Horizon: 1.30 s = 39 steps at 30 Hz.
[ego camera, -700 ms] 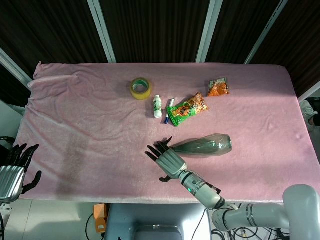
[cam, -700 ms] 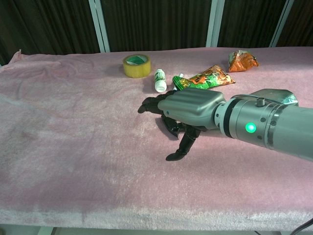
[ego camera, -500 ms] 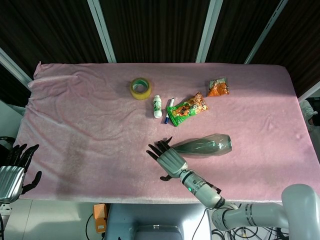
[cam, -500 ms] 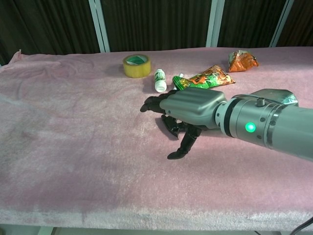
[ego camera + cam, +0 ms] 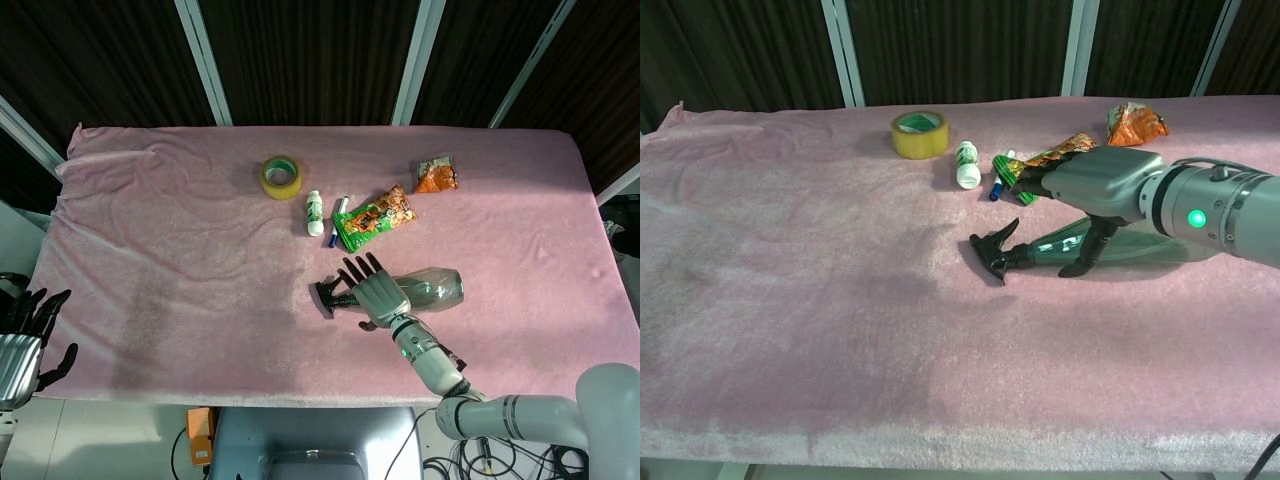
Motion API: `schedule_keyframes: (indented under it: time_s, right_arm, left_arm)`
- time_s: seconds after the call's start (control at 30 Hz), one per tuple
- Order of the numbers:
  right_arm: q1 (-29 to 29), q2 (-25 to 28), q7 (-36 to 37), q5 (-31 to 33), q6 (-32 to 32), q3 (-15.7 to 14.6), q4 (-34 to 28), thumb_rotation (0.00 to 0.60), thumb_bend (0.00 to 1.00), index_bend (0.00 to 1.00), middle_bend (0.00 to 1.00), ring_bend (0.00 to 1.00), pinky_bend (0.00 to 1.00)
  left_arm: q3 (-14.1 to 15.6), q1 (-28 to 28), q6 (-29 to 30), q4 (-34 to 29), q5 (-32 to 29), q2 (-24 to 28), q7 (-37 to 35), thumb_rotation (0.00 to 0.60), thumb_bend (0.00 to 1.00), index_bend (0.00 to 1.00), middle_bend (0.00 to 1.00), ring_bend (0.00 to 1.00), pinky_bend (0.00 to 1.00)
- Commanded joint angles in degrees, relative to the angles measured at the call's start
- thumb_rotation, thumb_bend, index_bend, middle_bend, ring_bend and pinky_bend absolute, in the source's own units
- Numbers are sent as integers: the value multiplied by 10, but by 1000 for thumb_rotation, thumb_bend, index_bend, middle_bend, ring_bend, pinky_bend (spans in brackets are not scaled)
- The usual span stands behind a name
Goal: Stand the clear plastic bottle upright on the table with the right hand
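a robot test lab or staging room, not a home. a table draped in a wrinkled pink fleece cloth (image 5: 150, 240) stands against dark wood-grain wall panels (image 5: 300, 60) split by pale metal strips (image 5: 200, 60), with loose cables (image 5: 490, 465) trailing on the floor below.

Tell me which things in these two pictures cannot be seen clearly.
- Bottle: the right hand covers its middle in both views, so whether the fingers touch it cannot be told.
- Left hand: cut off by the head view's left edge; absent from the chest view.
- Small white bottle: label too small to read.
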Motion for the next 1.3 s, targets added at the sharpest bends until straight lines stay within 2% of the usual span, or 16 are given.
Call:
schedule_keyframes:
  time_s: [0.03,0.1,0.23,0.43,0.53,0.67,0.8,1.0,1.17,1.3]
  right_arm:
    - [1,6,-14,18,8,-8,6,600,290,241,14,0,0]
    - [3,3,-21,34,7,-10,13,600,291,300,39,0,0]
    - [20,-16,-35,81,-11,-7,38,600,291,346,49,0,0]
    - [39,-50,-34,105,-15,4,78,600,327,455,111,0,0]
    - [39,-61,-22,94,-7,5,92,600,328,563,202,11,25]
    - [36,-71,-16,78,4,-1,110,600,339,728,387,145,85]
    - [28,-74,11,50,15,2,116,600,349,813,481,235,142]
    - [-6,-42,123,-63,65,13,78,600,354,851,524,284,191]
    - [-56,-27,297,-196,155,26,69,600,354,849,524,286,198]
    - [-93,-36,447,-259,224,43,95,600,354,831,524,286,198]
  left_arm:
    - [1,4,7,0,4,1,-3,600,419,14,136,50,50]
    - [2,5,9,0,5,2,-4,600,420,14,133,50,50]
    - [7,3,6,0,15,5,-16,600,418,14,128,49,50]
    - [9,2,3,0,18,8,-21,600,419,13,130,50,50]
    - [7,3,5,1,15,9,-24,600,419,13,130,50,50]
    - [7,5,9,1,17,11,-31,600,420,13,130,50,50]
    - [7,5,9,2,16,11,-31,600,419,9,130,50,50]
    - [6,4,9,4,16,7,-29,600,419,0,129,49,50]
    - [6,4,8,2,17,7,-26,600,419,0,129,50,50]
    - [6,4,8,1,18,6,-22,600,420,0,129,49,50]
